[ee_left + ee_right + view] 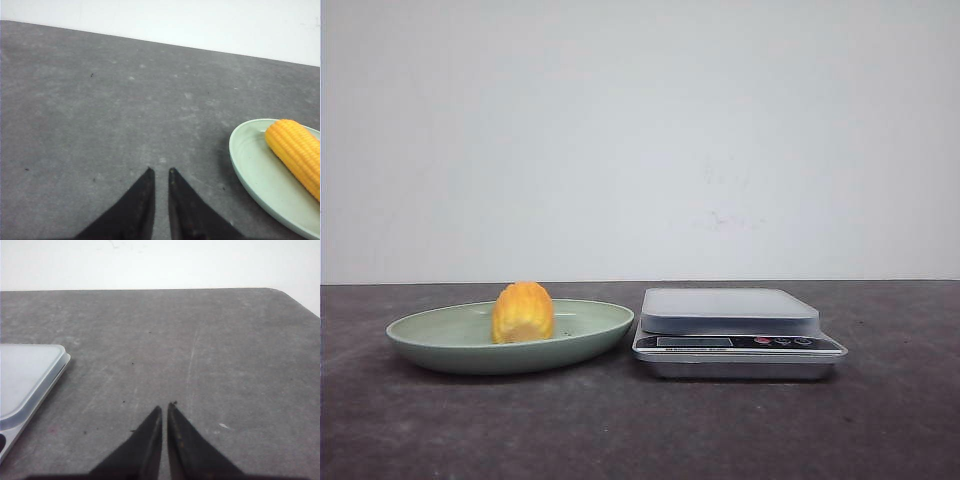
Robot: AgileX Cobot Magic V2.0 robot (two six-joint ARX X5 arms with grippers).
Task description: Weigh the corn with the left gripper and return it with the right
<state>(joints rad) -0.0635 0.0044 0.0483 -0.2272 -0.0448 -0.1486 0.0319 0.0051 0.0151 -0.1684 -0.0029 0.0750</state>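
The left gripper [160, 172] hangs low over the dark table [100, 100], its two black fingers [140, 205] drawn nearly together with only a thin slit between the tips, holding nothing. Ahead of it and off to its right sits the green plate [250, 165], and the corn [295, 152] lies on that plate, well apart from the fingertips.

The right gripper [165, 409] is posed the same way, fingers almost touching at the tips, nothing between them, pointing forward over bare tabletop. The scale [27, 382] stands ahead and to its left, near but not touching.

In the front view neither arm shows; the corn [523, 313] rests on the plate [430, 345], and the scale [730, 330] stands just beside the plate's right rim.
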